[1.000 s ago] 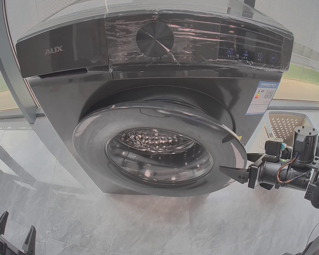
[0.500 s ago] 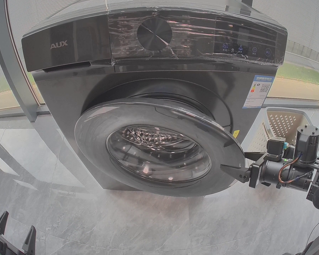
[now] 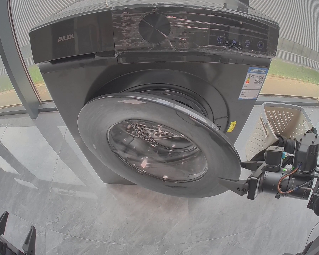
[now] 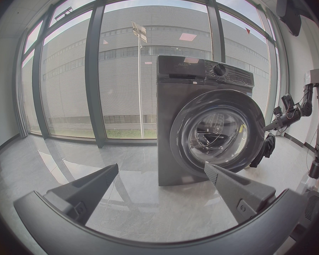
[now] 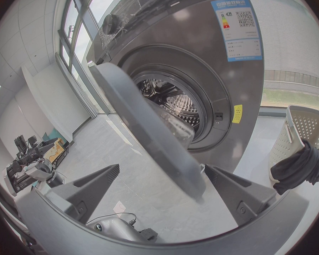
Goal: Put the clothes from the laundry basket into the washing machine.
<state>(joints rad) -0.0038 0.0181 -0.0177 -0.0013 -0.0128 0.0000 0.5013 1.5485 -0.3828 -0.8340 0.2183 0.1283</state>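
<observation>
Grip is loose, not tight: the right gripper (image 3: 237, 176) has its two fingers apart, one on each side of the free edge of the door (image 3: 156, 142), hooking that edge without pinching it. Compared with a second ago, the gap between this edge and the front of the washing machine (image 3: 78, 89) has widened, and more of the drum (image 5: 170, 96) shows past the door. The head camera has shifted too, so only that relative opening counts as motion. Just behind the gripper's wrist stands the laundry basket (image 3: 273, 124), with a dark garment (image 5: 301, 167) draped over its rim and not yet in the drum. Well away, beyond the door's other side, the left gripper (image 3: 16, 231) sits low with its fingers spread and nothing between them. By my judgement the door needs more swing before the drum's mouth is free for loading.
</observation>
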